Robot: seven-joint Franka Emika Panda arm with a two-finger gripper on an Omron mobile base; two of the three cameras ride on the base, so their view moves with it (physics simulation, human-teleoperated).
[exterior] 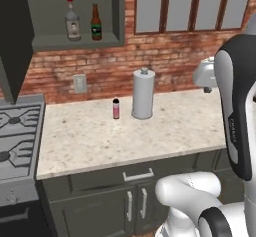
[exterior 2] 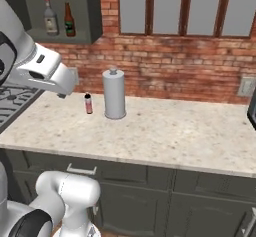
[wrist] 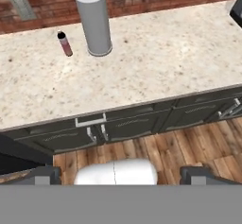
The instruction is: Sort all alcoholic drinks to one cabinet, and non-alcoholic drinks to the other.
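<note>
- Dark finger tips of the gripper [wrist: 121, 175] stood spread wide and empty at the bottom of the hand view, well back from the counter [wrist: 156, 72].
- Pink and slim, the small pink bottle [exterior: 116, 108] stood upright on the counter just beside the paper towel holder [exterior: 143, 93], apart from it; the approach probably needed to come from the open side, away from the holder, gripping low on the body.
- Up in the open wall cabinet [exterior: 115, 11], the grey red-capped bottle [exterior: 72, 20] and brown beer bottle [exterior: 96, 23] already stood side by side, so the pink one belonged in the other cabinet.
</note>
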